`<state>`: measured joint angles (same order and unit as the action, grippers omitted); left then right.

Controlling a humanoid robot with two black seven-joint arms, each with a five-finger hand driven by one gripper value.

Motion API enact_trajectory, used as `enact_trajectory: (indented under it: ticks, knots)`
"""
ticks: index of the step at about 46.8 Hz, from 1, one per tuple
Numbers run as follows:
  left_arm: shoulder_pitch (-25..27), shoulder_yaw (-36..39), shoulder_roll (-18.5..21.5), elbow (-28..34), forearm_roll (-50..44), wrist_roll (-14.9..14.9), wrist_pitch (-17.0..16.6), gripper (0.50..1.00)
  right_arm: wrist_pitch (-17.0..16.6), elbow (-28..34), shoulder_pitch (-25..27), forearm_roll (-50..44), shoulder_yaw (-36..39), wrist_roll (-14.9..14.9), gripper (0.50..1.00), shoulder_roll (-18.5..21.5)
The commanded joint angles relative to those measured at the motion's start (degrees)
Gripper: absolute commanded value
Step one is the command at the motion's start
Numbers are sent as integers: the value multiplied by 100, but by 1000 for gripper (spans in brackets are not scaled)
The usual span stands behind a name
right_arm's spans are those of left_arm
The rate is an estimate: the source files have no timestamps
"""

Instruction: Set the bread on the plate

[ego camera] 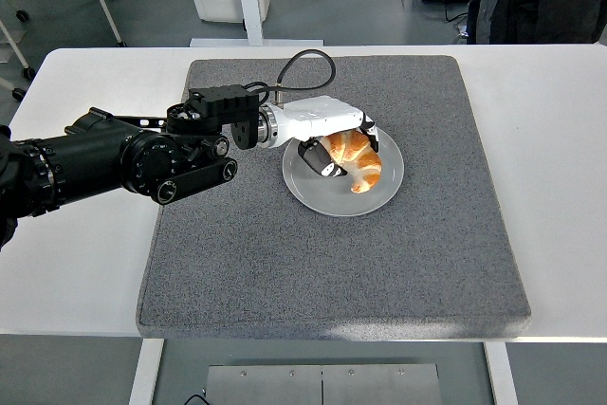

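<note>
The bread [358, 160], a golden croissant, lay low over the middle of the plate [389, 184], its lower tip at or just above the plate's surface, though actual contact could not be made out. The left hand [334, 142] had its fingers [318, 157] curled around the bread's upper end, and its white shell reached in over the plate's left rim from the black arm [114, 160] that came in from the left. The plate sat on a grey mat [285, 263] covering the middle of the white table [560, 168].
</note>
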<state>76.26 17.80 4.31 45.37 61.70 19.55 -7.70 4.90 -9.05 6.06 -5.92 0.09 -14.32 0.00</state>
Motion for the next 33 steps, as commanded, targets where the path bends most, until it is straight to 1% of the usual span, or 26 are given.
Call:
enact_trajectory:
  ticks: [1,11,33]
  knots:
    - [-49,5,0,-37,0,-4,-56,500,3,0,0,3,0,0,1000,0]
    - [-102,216,0,-133,-9,49,-197,500,3,0,0,3,0,0,1000,0]
    - [-190,207,9,-186,-26,49,-258,500,3,0,0,3,0,0,1000,0]
